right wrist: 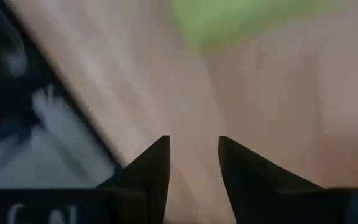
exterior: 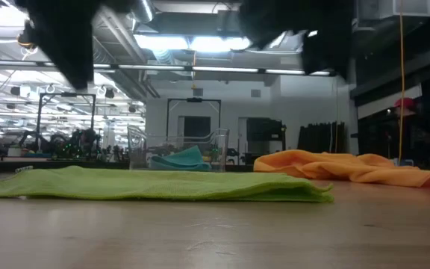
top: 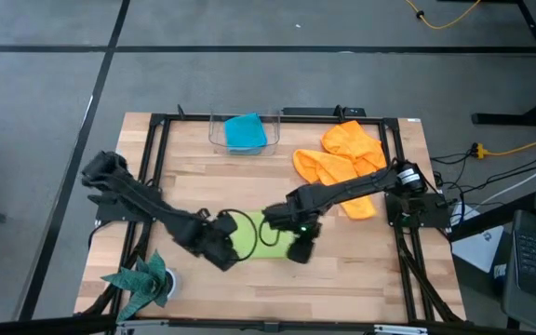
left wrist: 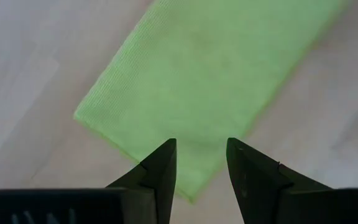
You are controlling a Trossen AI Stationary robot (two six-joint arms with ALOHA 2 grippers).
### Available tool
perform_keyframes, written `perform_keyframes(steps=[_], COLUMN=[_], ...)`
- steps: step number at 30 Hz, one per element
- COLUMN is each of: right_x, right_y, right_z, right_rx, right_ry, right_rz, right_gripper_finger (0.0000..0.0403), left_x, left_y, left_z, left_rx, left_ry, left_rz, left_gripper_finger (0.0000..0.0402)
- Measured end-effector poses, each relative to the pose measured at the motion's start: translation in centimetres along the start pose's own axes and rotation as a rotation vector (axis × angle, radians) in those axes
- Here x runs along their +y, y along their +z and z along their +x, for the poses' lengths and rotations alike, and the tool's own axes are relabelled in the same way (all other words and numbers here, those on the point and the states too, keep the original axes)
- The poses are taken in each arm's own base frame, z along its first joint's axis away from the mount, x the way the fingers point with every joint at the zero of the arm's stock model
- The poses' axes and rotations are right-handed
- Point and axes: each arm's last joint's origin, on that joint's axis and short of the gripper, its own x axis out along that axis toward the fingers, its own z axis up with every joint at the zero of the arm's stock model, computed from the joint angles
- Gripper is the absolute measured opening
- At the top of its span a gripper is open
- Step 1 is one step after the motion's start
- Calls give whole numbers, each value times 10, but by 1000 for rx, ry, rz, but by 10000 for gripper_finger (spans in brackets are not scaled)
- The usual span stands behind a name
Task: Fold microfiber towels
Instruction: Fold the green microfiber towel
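A lime-green towel (top: 257, 238) lies flat on the wooden table near its front middle; it also shows in the low view (exterior: 155, 185). My left gripper (left wrist: 201, 146) is open and hovers above the towel's left end (left wrist: 210, 74). My right gripper (right wrist: 193, 142) is open and hovers over bare wood just off the towel's right end (right wrist: 229, 18). Both are clear of the towel, high in the low view. A turquoise-blue towel (top: 245, 132) lies in a clear bin. Two orange towels (top: 347, 158) lie heaped at the far right.
The clear bin (top: 214, 130) stands at the far middle of the table. A dark teal spiky-leaved potted plant stands at the near left corner. A black frame (top: 156, 126) runs around the table edge. Bare wood shows between the green towel and the bin.
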Motion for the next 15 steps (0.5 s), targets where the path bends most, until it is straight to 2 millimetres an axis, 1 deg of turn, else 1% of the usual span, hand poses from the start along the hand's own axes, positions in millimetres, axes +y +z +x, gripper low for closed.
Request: perform_keyframes(steps=[3, 5, 9, 13, 15], right_x=[1, 4, 12, 20, 23], right_y=[-20, -33, -52, -71, -81], right_z=[-1, -5, -17, -30, -38], right_rx=[125, 151, 113, 33, -12], right_ry=[-51, -89, -108, -120, -136], right_rz=[-57, -101, -202, -284, -311], right_gripper_finger=[139, 139, 139, 139, 139], left_x=[-3, -3, -1, 4, 10], left_y=[6, 10, 17, 28, 33], left_z=[27, 44, 70, 88, 99], left_rx=[100, 185, 277, 301, 311], left_ry=[54, 74, 106, 139, 179], left_rz=[-25, -44, -79, -97, -72], left_gripper_finger=[133, 133, 133, 133, 133])
